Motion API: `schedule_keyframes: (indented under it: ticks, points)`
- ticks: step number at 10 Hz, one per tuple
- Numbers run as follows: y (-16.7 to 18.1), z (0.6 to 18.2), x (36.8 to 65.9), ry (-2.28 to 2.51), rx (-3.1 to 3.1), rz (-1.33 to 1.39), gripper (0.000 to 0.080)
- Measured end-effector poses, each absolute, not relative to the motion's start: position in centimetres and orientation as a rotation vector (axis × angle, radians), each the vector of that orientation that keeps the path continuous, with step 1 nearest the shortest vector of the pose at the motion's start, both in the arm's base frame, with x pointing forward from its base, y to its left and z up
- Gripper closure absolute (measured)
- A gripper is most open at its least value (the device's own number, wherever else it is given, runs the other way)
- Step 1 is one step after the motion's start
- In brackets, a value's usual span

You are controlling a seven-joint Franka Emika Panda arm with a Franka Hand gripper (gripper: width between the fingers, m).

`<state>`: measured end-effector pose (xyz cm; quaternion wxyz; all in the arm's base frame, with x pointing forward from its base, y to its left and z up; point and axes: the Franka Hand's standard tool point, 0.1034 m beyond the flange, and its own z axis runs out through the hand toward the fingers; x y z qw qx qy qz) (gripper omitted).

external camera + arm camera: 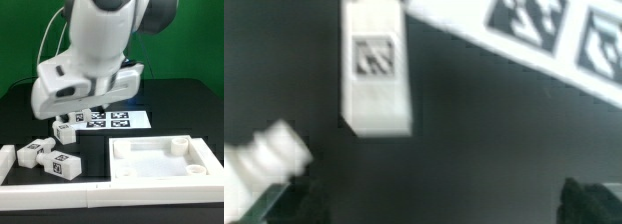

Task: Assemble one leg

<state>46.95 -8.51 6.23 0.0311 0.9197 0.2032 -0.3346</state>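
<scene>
Three small white tagged legs lie on the black table in the exterior view. One leg point(66, 130) lies beside the marker board point(110, 120), and two more point(35, 152) point(62, 165) lie nearer the front at the exterior view's left. In the wrist view that first leg point(379, 65) lies ahead of my gripper point(438, 205), apart from it. The gripper is open, with dark fingertips point(278, 205) at both sides and only bare table between them. The end of another leg point(269, 155) is close to one fingertip. In the exterior view the arm's body hides the fingers.
The wide white tray-like panel point(160, 160) with a raised rim lies at the exterior view's right front. A white rim piece point(12, 165) runs along the left and front edge. The marker board also shows in the wrist view point(562, 40).
</scene>
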Motion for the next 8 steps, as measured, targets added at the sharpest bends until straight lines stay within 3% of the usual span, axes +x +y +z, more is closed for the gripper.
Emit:
schedule_keyframes:
  ticks: [1, 3, 6, 8]
  points:
    - [-10.3, 6.3, 47.2, 0.626, 2.763, -1.083, 0.0151]
    - [-10.2, 6.1, 46.5, 0.580, 2.682, -1.252, 0.0151]
    - [-10.1, 5.5, 46.8, 0.592, 2.677, -1.254, 0.0151]
    - [-10.5, 4.5, 45.3, 0.559, 2.654, -1.277, 0.0151]
